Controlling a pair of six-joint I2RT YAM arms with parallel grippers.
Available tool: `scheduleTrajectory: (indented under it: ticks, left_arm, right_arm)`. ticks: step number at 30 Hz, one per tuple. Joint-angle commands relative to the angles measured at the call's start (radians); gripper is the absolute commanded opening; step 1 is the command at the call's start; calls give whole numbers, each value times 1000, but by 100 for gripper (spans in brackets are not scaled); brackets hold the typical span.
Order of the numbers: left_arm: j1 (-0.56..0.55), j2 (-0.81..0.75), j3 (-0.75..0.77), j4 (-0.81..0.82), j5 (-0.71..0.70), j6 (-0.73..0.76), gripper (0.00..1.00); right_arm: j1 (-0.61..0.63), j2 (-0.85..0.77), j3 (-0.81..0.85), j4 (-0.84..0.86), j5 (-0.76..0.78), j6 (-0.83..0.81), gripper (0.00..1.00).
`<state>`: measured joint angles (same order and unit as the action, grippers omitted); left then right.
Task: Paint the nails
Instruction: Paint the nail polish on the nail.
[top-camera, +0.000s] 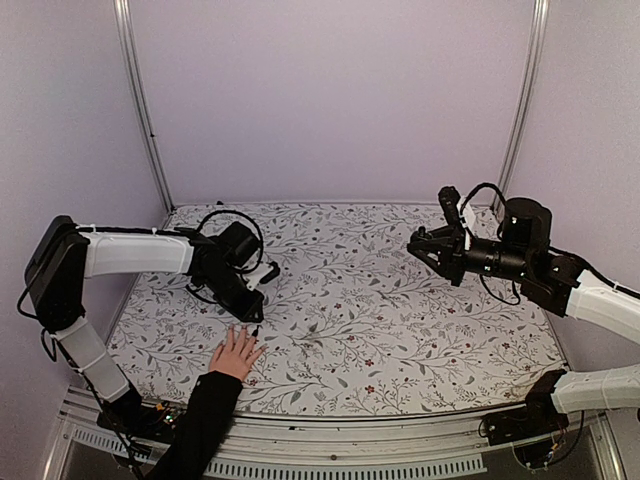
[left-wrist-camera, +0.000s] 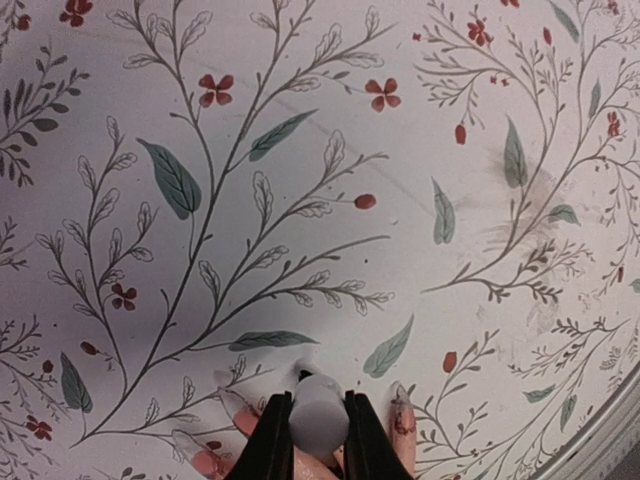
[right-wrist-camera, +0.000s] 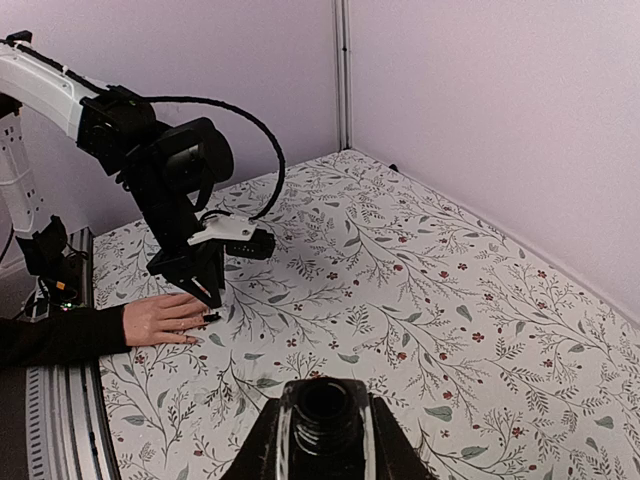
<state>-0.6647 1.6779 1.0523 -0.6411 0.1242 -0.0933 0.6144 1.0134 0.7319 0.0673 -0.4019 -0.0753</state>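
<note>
Bottle (right-wrist-camera: 322, 432), uncapped, sits gripped in right hand (top-camera: 418, 244).

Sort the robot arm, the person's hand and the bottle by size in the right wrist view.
1. Left arm: largest by far.
2. Hand and bottle: look about alike; the bottle sits right at the camera, so I won't rank them.

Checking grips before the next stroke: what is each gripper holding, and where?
Left gripper pinches the white cap by its sides. Right gripper clamps the open dark bottle by its sides.
</note>
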Motion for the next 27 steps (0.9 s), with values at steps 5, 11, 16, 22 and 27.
scheduleTrajectory:
  ticks: [5,11,16,22,27]
  left_arm:
    - [-6,0,32,13,3,12,0]
    - [5,-30,35,10,12,12,0]
    - [7,-46,23,-9,6,6,0]
    - [6,-72,-2,-24,3,-9,0]
    - [5,-62,-14,-28,0,-14,0]
  right_arm:
    - [-4,-15,-5,19,5,3,0]
    - [-4,-17,-5,17,3,3,0]
    - [-4,-20,-5,19,2,3,0]
    - [-3,-21,-5,19,-2,3,0]
    - [-3,-21,-3,20,-3,3,0]
